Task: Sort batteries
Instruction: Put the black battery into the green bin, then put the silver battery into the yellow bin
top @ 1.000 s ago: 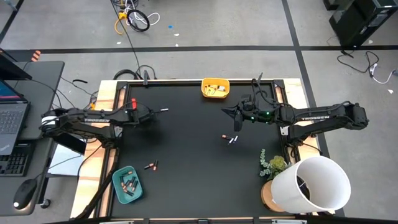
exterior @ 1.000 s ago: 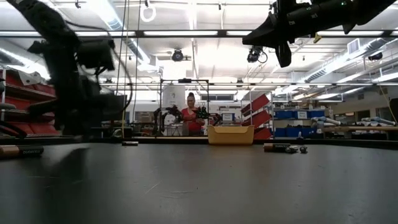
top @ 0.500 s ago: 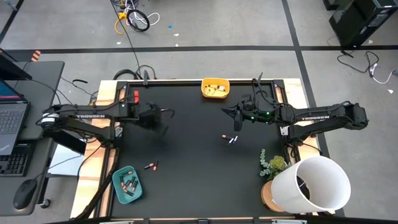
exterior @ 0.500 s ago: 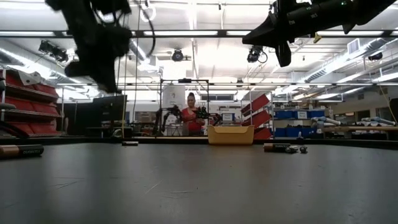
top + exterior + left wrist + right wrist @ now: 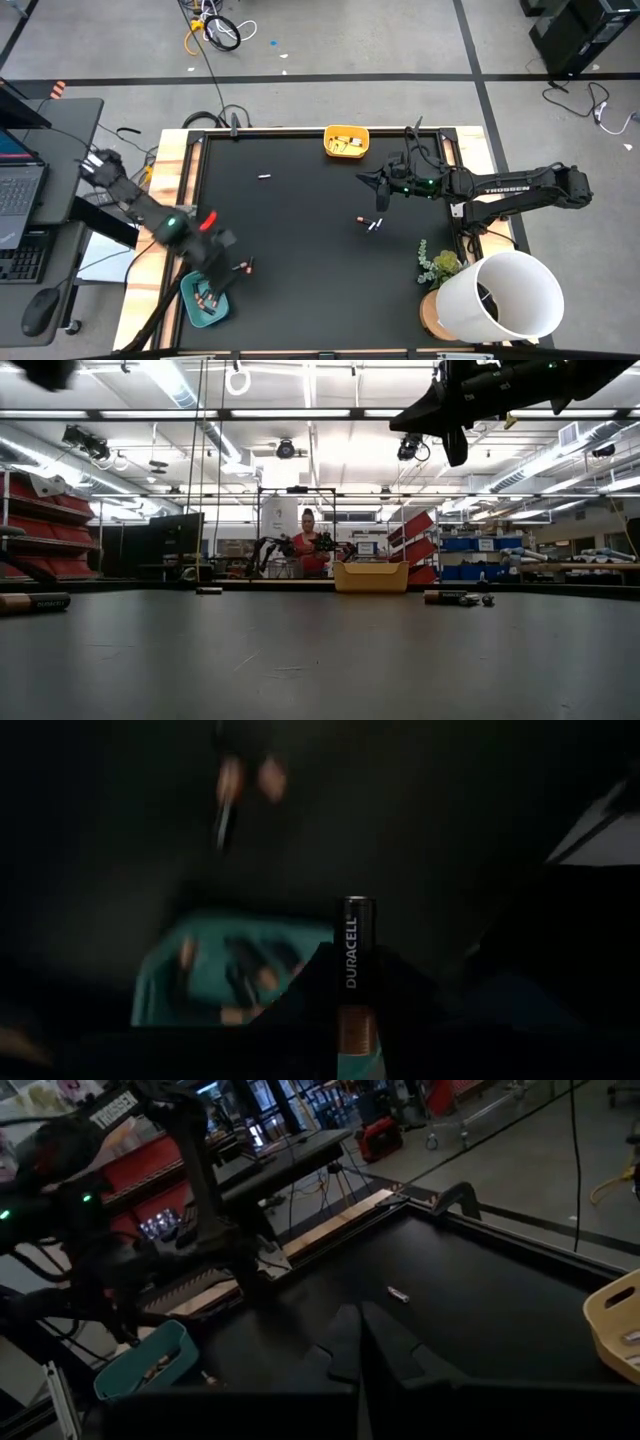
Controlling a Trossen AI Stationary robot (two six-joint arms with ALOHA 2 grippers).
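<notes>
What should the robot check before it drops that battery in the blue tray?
1. Duracell battery gripped by the left gripper: ok.
2. Left gripper near the teal tray: ok; exactly over it: cannot tell.
3. Tray has room: ok, only a few batteries lie inside.
4. Right gripper out of the way, shut, far across the table: ok.
5. Same kind as those in the tray: cannot tell, they are blurred.
6. Two loose batteries beside the tray clear of the drop: cannot tell.

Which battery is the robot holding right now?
The copper-and-black Duracell battery, pinched upright in the left gripper above the teal plastic tray. The other batteries lie loose on the black table or in trays.
</notes>
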